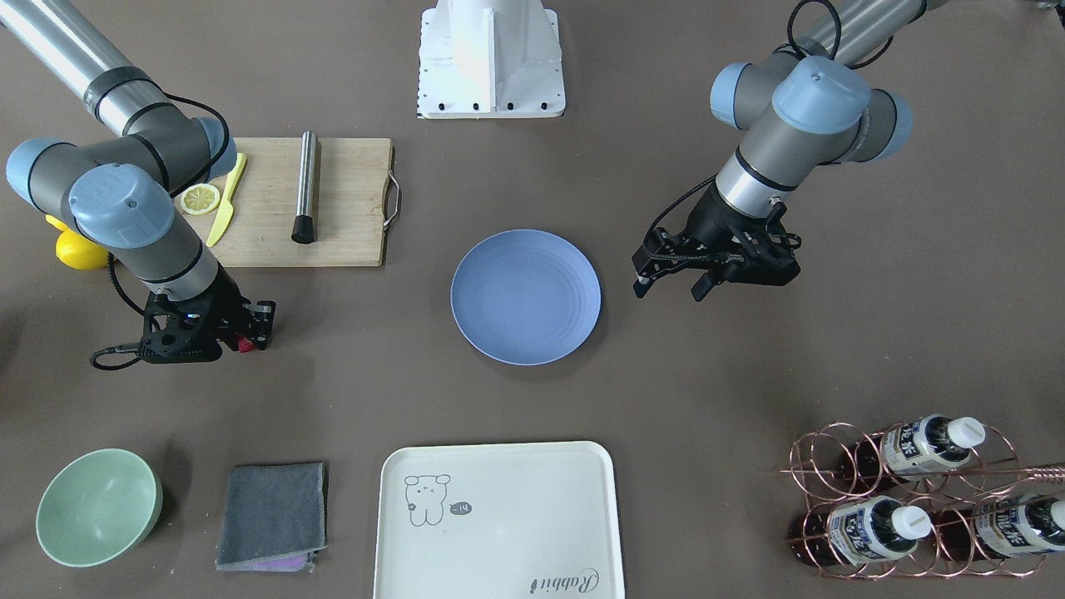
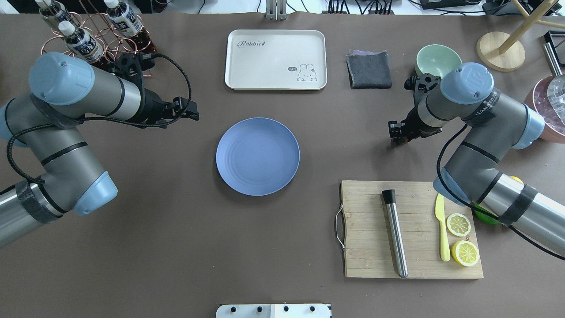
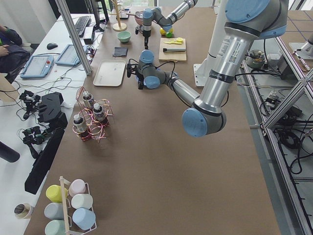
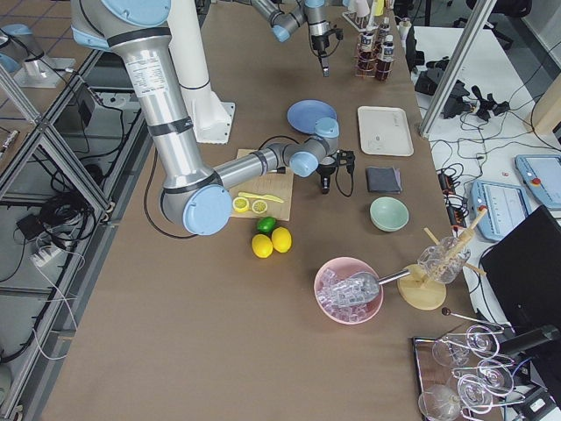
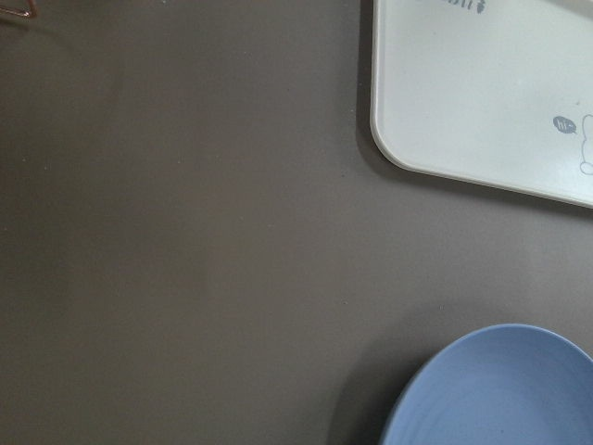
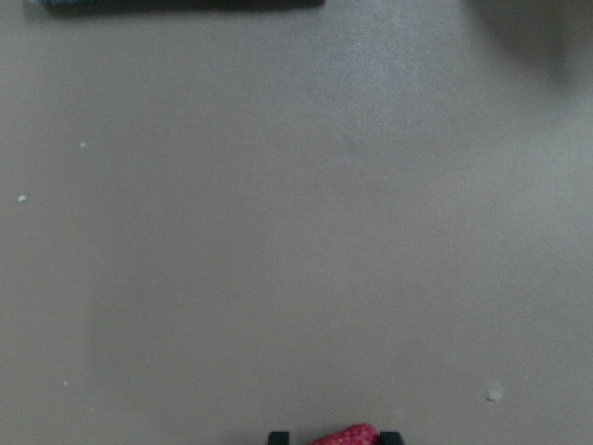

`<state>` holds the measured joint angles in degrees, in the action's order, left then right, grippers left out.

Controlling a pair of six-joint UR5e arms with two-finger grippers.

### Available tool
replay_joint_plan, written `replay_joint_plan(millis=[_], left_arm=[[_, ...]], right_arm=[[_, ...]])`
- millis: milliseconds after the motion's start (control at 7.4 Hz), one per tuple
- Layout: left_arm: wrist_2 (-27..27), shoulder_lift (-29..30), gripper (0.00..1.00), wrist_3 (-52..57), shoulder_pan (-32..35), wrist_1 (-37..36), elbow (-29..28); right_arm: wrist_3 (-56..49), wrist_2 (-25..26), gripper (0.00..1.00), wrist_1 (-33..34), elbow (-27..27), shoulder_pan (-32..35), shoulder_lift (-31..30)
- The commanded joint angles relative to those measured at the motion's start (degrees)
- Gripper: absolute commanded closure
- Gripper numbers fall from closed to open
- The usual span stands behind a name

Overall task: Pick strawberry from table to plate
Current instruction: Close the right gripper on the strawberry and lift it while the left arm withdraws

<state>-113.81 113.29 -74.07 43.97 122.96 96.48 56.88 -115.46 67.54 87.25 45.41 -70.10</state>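
Table (image 1: 532,399): strawberry (image 6: 347,435) between right gripper (image 6: 334,438) jaws, possibly gripped.

Bright even light; soft shadow beside plate (image 1: 526,297); right wrist view blurry.

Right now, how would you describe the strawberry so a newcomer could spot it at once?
Find the wooden cutting board; the right gripper hangs just beyond it, on the side toward the grey cloth. The strawberry sits between that gripper's fingertips, a tiny red berry, unlike the yellow lemons by the board.
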Motion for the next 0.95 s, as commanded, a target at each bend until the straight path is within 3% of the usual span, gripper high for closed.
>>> replay_joint_plan(millis=[0, 270, 541, 811], left_arm=[[-3.8, -2.1, 0.02, 4.6, 3.7, -0.1, 0.2], [-12.8, -7.6, 0.02, 16.2, 13.7, -0.1, 0.4], [-19.0, -14.6, 0.02, 31.0, 21.9, -0.2, -0.3], [-22.8, -19.7, 0.02, 47.5, 30.4, -6.7, -0.3]], right_arm=[[0.2, -0.3, 1.00, 0.5, 1.3, -0.1, 0.5], [1.6, -0.5, 1.00, 0.9, 4.1, -0.4, 0.8], [4.7, 0.0, 1.00, 7.6, 4.3, -1.5, 7.9], [8.0, 1.3, 1.00, 11.5, 3.7, -4.0, 14.8]])
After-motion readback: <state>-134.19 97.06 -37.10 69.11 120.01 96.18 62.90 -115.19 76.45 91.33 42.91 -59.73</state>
